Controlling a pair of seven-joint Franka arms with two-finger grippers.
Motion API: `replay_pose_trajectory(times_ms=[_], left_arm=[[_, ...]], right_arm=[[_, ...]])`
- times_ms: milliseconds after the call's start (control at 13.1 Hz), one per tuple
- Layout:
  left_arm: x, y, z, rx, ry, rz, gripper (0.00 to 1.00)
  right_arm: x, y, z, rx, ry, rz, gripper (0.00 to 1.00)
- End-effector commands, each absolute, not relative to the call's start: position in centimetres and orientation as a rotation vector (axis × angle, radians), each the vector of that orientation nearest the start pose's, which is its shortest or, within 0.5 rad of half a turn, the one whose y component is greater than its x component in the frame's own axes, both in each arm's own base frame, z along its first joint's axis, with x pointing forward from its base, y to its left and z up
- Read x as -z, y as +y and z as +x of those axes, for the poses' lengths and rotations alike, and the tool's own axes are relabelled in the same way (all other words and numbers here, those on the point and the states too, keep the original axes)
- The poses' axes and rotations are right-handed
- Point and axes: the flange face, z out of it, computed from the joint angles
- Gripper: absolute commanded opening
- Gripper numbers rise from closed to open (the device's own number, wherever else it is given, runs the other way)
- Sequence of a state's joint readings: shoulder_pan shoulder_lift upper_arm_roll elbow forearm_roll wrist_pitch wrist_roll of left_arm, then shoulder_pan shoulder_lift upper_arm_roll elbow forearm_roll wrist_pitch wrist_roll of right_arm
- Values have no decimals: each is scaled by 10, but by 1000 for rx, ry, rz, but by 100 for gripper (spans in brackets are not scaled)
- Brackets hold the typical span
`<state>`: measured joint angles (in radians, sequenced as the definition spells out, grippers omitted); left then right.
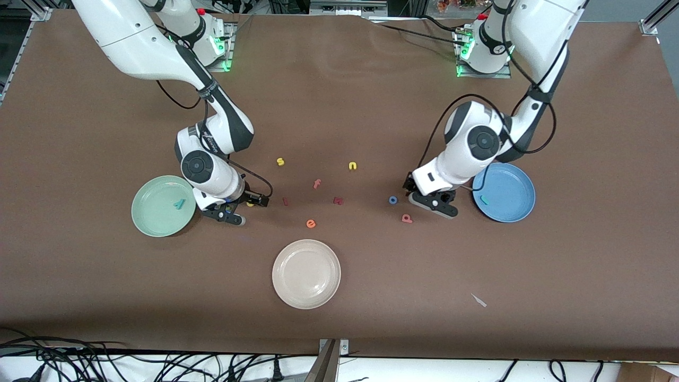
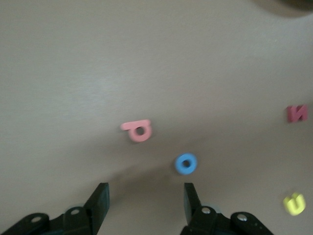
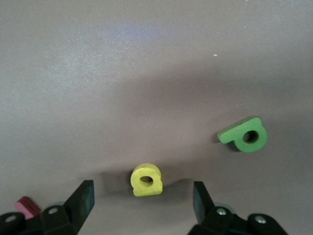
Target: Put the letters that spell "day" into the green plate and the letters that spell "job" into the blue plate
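Status: teal y [image 1: 180,203] sits in the green plate [image 1: 146,220] and teal j [image 1: 483,200] in the blue plate [image 1: 517,209], so one letter per word looks done. Right gripper [image 3: 142,198] is low over the table just beside the green plate, on its side toward the cream-white plate [image 1: 306,274], jaws spread and empty, with the yellow a [image 3: 146,179] between the fingertips; likely lined up to pinch it next. Dark green d [image 3: 246,135] lies flat on the table near the a, apart from it, not in any plate. Left gripper [image 2: 145,200] is low over the table just beside the blue plate, toward the table's middle, also spread and holding nothing; blue o [image 2: 186,164] lies just ahead of one fingertip, pinkish-red b [image 2: 137,131] a bit farther out, both flat on the table. The o isn't centred in the gap, so I'd guess a small sideways shift before closing. Distractors s [image 1: 280,162], n [image 1: 353,166], orange e [image 1: 311,224], f [image 1: 316,184] and the dark red letters [image 1: 338,200] sit mid-table, farther from the front camera than the cream-white plate.
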<state>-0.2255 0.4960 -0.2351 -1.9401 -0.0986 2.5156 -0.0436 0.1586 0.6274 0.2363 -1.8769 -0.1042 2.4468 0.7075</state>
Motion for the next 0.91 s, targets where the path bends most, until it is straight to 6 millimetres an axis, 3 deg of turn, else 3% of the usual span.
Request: replay_pose_trajectory(times_ms=[0, 152, 305, 839], left_arm=[[-232, -291, 585, 82, 446, -3310, 70], [-222, -298, 589, 84, 463, -3293, 69], [-214, -289, 602, 101, 449, -3284, 69], [-168, -293, 599, 171, 452, -3258, 69]], right_arm=[[-177, 240, 590, -97, 415, -3069, 79], [-175, 239, 589, -101, 413, -3070, 69], [-176, 241, 589, -99, 410, -3070, 58], [-176, 239, 590, -99, 415, -3070, 37]])
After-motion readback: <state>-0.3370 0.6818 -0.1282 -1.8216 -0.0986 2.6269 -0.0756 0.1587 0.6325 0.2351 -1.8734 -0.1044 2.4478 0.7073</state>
